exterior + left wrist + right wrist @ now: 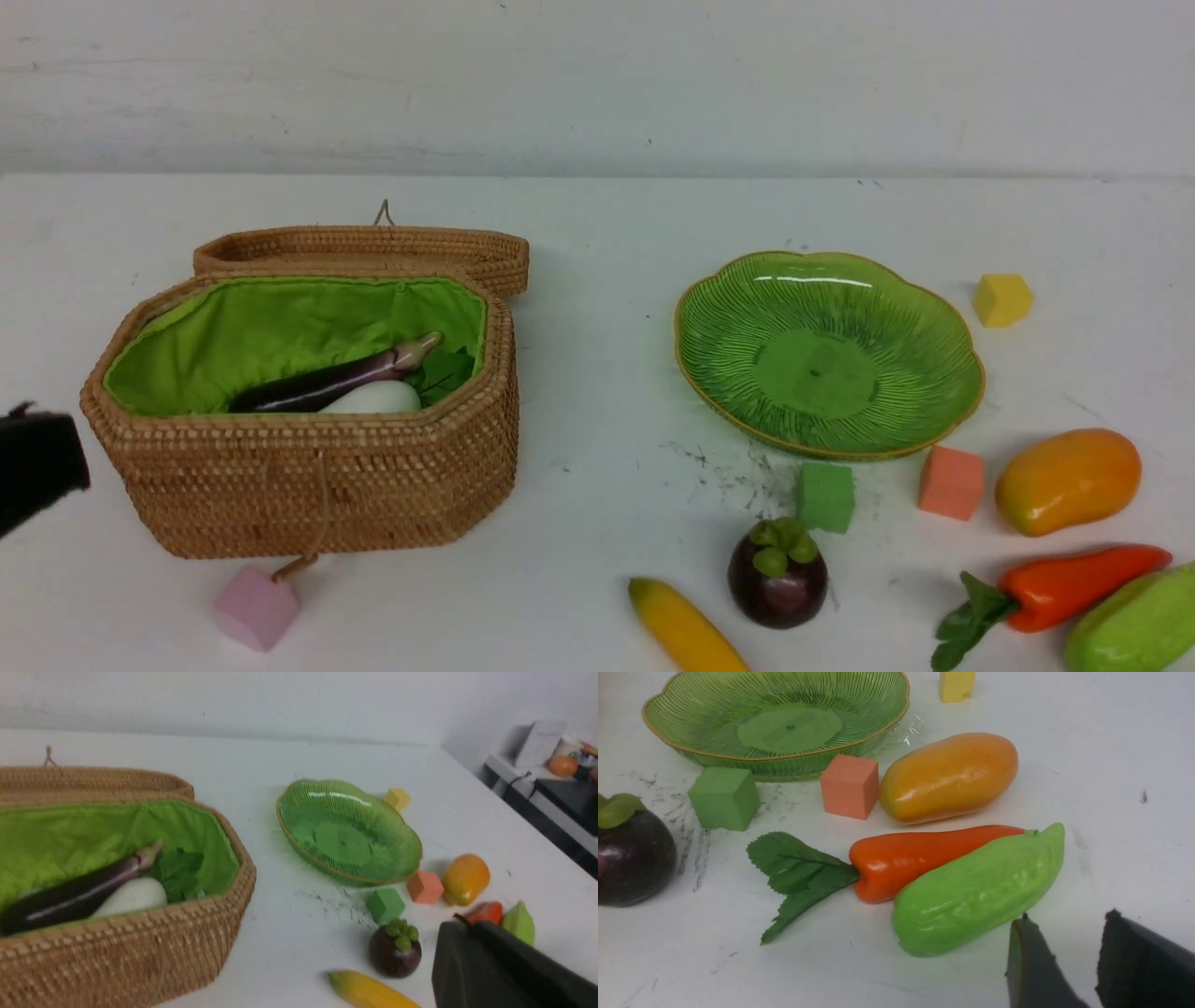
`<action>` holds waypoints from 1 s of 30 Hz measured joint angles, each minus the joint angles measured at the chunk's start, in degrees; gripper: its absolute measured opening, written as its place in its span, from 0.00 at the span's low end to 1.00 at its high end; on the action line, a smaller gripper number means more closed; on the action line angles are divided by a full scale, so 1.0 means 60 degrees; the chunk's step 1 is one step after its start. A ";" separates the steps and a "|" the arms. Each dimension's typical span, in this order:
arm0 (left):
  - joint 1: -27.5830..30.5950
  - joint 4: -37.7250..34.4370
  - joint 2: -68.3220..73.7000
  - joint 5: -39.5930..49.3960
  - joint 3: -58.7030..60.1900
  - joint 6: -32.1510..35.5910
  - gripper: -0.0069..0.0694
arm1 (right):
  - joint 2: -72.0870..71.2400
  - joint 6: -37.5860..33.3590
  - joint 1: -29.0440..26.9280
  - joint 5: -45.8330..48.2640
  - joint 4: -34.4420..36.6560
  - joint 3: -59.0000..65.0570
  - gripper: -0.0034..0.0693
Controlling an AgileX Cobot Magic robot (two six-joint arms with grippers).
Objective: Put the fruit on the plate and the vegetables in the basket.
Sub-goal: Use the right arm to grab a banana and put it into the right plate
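Note:
The open woven basket (308, 485) at the left holds the purple eggplant (327, 381) and the white radish (373, 399). The green plate (826, 355) at the right has nothing on it. On the table near it lie the mango (1067, 481), orange carrot (1074, 583), green cucumber piece (1134, 625), mangosteen (777, 579) and banana (686, 630). My left gripper (37, 467) hangs left of the basket, shut and holding nothing (467, 925). My right gripper (1068, 917) stands open just beside the cucumber piece (978, 891), apart from it.
Foam cubes lie about: pink (255, 607) in front of the basket, green (825, 497) and orange (950, 482) by the plate's near rim, yellow (1001, 299) behind it. The basket lid (364, 250) lies folded back behind the basket.

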 joint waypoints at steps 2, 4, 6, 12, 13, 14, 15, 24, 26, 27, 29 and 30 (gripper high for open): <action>0.0000 0.0093 0.0000 -0.0164 0.0049 0.0000 0.07 | 0.0000 0.0000 0.0000 0.0000 0.0000 0.0000 0.38; 0.0000 0.0272 0.0000 -0.0522 0.0272 0.0000 0.07 | 0.0000 0.0000 0.0000 0.0000 0.0000 0.0000 0.38; 0.0000 0.0612 0.0000 -0.0807 0.0631 0.0000 0.07 | 0.0000 0.0000 0.0000 0.0000 0.0000 0.0000 0.38; 0.0000 0.2162 -0.0421 -0.1961 0.2575 -0.0090 0.07 | 0.0000 0.0000 0.0000 0.0000 0.0000 0.0000 0.38; 0.0000 0.2301 -0.0658 -0.2159 0.2873 -0.0165 0.07 | 0.0000 0.0000 0.0000 0.0000 0.0000 0.0000 0.38; 0.0031 0.2461 -0.0937 -0.2438 0.3239 -0.0273 0.07 | 0.0000 0.0000 0.0000 0.0000 0.0000 0.0000 0.38; 0.0082 0.2601 -0.1194 -0.2645 0.3598 -0.0454 0.07 | 0.0000 0.0000 0.0000 0.0000 0.0000 0.0000 0.38; 0.1869 0.2958 -0.4213 -0.3036 0.6697 -0.0794 0.08 | 0.0000 0.0000 0.0000 0.0000 0.0000 0.0000 0.38; 0.2058 0.2958 -0.4248 -0.2659 0.7065 -0.0816 0.08 | 0.0000 0.0000 0.0000 0.0000 0.0000 0.0000 0.38; 0.2121 0.2958 -0.4248 -0.2396 0.7138 -0.0827 0.08 | 0.0000 0.0000 0.0000 0.0000 0.0000 0.0000 0.38; 0.2156 0.2926 -0.4248 -0.1915 0.7211 -0.0866 0.09 | 0.0000 0.0000 0.0000 0.0000 0.0000 0.0000 0.38; 0.2156 0.2911 -0.4248 -0.1855 0.7211 -0.0875 0.09 | 0.0000 0.0000 0.0000 0.0000 0.0000 0.0000 0.38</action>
